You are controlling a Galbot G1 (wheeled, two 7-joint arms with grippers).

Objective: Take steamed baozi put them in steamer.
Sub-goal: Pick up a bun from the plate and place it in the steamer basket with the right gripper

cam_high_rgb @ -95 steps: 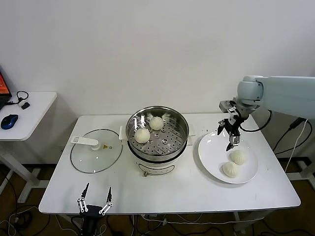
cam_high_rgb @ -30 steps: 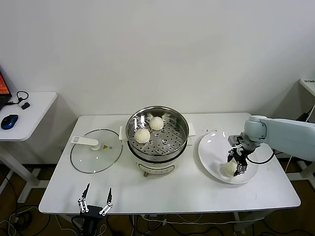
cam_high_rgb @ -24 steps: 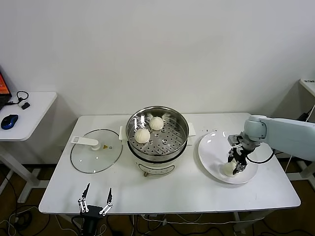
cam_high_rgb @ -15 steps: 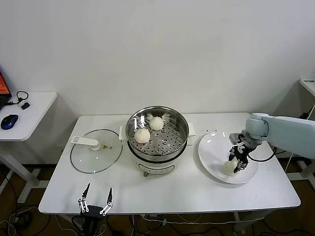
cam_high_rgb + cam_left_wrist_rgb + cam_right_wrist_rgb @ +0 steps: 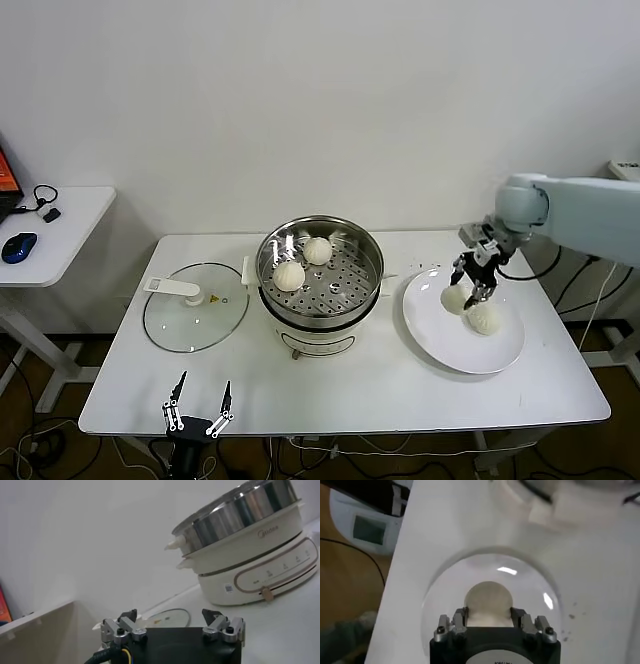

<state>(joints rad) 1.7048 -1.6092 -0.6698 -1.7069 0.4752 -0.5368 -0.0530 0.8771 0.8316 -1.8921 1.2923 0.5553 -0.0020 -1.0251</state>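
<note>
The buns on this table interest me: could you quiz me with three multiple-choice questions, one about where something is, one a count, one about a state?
1. Where is the glass lid?
A. on the steamer
B. flat on the table, on the steamer's left
C. on the plate

2. How many baozi lie in the steamer?
A. none
B. two
C. four

3. What is the right gripper doing?
A. holding a baozi above the plate
B. hanging empty
C. resting in the steamer

Answers: 1 B, the lid lies beside the pot. 2 B, two buns sit on the tray. 3 A, its jaws clasp the held bun over the plate, where one more bun lies.
</note>
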